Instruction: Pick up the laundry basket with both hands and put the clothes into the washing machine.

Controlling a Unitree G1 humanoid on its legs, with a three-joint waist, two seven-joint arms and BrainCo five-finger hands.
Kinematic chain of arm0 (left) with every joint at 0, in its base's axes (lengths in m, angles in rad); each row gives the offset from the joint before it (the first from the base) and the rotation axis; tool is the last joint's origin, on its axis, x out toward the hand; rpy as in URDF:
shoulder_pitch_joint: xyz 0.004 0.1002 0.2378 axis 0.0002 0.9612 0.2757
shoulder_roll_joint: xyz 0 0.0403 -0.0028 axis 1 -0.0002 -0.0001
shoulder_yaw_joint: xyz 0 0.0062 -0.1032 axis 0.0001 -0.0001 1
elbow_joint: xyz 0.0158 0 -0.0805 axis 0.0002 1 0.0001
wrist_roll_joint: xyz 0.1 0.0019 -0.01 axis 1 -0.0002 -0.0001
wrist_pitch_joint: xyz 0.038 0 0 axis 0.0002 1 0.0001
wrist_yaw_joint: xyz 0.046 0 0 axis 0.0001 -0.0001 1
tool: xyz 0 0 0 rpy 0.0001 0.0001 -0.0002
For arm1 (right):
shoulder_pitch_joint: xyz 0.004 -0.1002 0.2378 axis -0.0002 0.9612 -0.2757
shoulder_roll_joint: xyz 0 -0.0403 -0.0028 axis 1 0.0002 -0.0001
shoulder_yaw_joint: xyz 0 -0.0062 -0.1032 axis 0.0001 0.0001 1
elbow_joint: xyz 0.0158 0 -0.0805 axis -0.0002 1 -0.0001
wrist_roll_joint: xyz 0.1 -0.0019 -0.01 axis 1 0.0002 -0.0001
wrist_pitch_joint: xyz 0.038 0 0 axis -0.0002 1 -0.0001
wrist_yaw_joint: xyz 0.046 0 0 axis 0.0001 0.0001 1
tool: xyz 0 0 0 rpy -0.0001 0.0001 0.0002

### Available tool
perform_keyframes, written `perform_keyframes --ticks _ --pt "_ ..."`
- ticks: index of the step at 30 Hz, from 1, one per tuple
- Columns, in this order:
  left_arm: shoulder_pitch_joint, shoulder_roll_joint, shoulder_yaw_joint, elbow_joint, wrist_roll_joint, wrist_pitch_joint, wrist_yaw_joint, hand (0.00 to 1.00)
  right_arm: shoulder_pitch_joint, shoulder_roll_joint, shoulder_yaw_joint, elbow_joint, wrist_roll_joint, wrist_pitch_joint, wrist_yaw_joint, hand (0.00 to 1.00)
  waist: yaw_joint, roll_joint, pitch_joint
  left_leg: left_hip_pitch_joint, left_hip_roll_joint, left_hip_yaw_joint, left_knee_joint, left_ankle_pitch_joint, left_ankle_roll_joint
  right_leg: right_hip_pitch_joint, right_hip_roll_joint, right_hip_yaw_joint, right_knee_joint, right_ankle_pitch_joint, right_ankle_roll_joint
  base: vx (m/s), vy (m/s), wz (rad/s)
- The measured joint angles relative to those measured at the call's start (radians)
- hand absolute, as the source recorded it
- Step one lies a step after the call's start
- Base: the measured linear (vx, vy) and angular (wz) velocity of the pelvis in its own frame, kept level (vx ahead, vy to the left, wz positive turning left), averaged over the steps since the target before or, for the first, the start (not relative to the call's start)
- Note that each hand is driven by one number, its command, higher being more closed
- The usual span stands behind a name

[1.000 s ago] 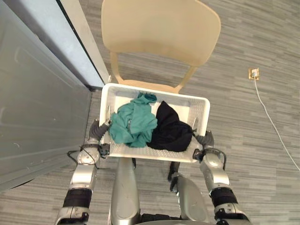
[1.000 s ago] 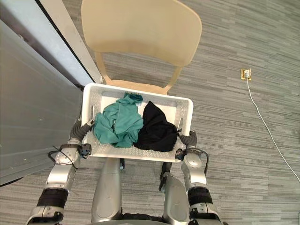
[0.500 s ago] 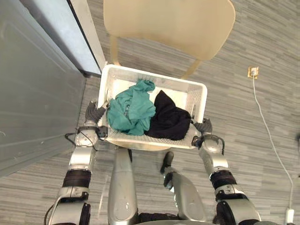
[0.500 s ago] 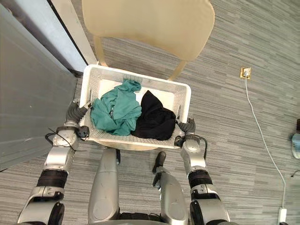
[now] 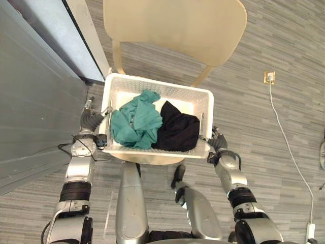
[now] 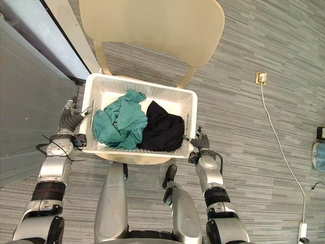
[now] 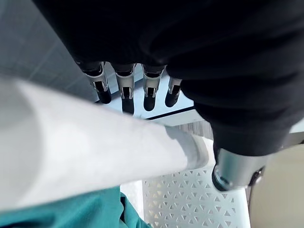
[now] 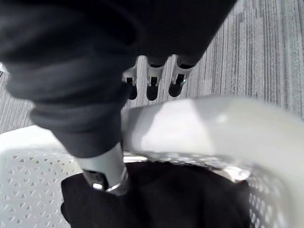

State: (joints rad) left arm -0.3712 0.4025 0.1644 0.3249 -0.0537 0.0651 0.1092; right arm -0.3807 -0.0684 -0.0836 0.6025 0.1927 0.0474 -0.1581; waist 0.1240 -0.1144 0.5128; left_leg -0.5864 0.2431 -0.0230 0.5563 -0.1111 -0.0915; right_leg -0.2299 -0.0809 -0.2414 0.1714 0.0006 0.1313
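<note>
over the chair (image 5: 175,30) seat, the basket (image 5: 175,94) is being let go at its side rims by the left hand (image 5: 90,121) and right hand (image 5: 217,142); teal clothes (image 5: 134,124) and black clothes (image 5: 177,131) are held inside.

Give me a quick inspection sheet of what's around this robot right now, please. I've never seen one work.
Surface: beige chair; its seat shows under the basket; the basket rests on it.
Job's things: white laundry basket holding a teal garment and a black garment.
Clutter: pale blue object at the view's edge, unidentifiable.
Robot hands: left robot hand and right robot hand each spread open at the basket's rim, letting go, one per short side.
Cables: white cable running from a floor socket.
Surroundings: grey striped floor; grey panel on the robot's left.
</note>
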Motion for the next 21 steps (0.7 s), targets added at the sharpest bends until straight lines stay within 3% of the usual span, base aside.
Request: perform_keyframes --ticks 6,14,17,21 --pt "0.037 0.017 0.006 -0.088 0.05 0.002 0.0 0.0 0.072 0.0 -0.047 -0.034 -0.003 0.001 0.029 0.0 0.003 0.0 0.0 0.043 0.001 0.002 -0.02 0.002 -0.002 0.034 0.001 -0.001 -0.001 -0.008 -0.012 -0.01 -0.024 0.04" --pt "0.277 0.013 0.129 -0.373 0.068 -0.018 -0.061 0.0 0.282 -0.001 -0.162 -0.274 -0.007 0.001 0.099 0.0 0.003 0.002 -0.001 0.204 -0.003 0.017 -0.072 0.007 -0.015 0.145 -0.011 -0.002 0.044 -0.066 -0.022 0.01 -0.031 0.06" --pt "0.361 -0.016 0.162 -0.436 0.066 -0.044 -0.081 0.0 0.332 0.0 -0.19 -0.28 -0.008 -0.001 0.122 0.0 0.003 0.009 -0.005 0.255 -0.01 -0.003 -0.098 0.012 -0.029 0.178 -0.015 -0.019 0.077 -0.106 -0.029 -0.02 -0.07 0.28" --pt "0.417 -0.135 0.149 -0.456 0.062 -0.056 -0.086 0.0 0.44 0.008 -0.241 -0.282 -0.008 -0.001 0.121 0.0 -0.001 0.035 -0.074 0.254 -0.05 -0.061 -0.174 0.068 -0.04 0.174 -0.046 -0.103 0.149 -0.167 -0.038 0.02 -0.104 0.65"
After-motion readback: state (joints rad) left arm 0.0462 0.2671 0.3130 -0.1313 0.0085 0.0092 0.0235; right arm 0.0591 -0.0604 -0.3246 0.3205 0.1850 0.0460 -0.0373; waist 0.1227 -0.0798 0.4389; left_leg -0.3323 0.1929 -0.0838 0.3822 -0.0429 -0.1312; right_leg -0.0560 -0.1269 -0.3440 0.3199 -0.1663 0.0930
